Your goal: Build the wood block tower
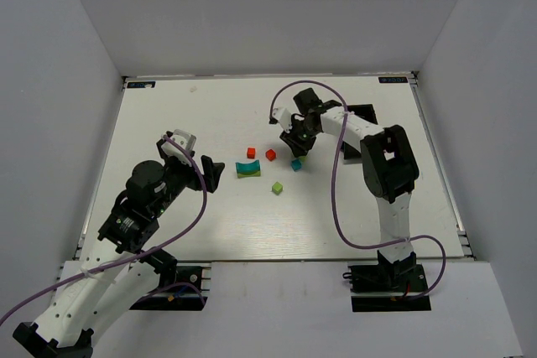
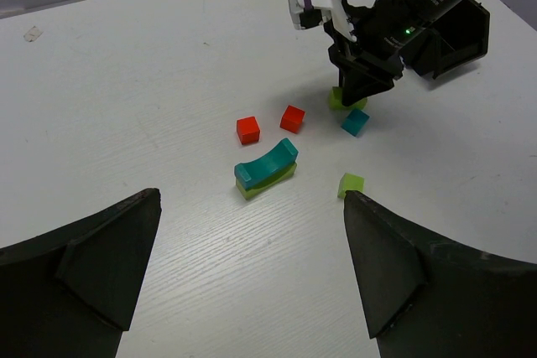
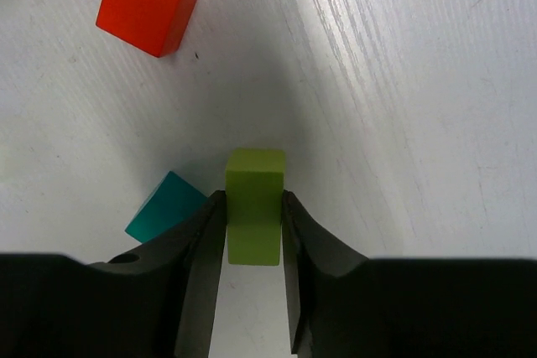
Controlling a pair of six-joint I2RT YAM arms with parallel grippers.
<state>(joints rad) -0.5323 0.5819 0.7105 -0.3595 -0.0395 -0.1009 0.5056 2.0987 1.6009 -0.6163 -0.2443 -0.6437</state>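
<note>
Small lime-green wooden cube [image 3: 254,194]: rested on white tabletop [image 1: 210,115], near teal-over-green wood block tower [image 1: 247,169]. Judged light, rigid, slick; flat sides are pinched by right gripper [image 3: 253,215]. Left gripper [image 2: 250,207]: spread wide, empty.

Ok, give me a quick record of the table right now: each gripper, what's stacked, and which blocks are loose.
left gripper: open, empty, short of the blocks
right gripper: closed on lime-green block, down at the table
stacked: teal arch on lime-green arch
loose: left red cube, right red cube, teal cube, lime-green cube
tower: only the arch pair stacked
</note>
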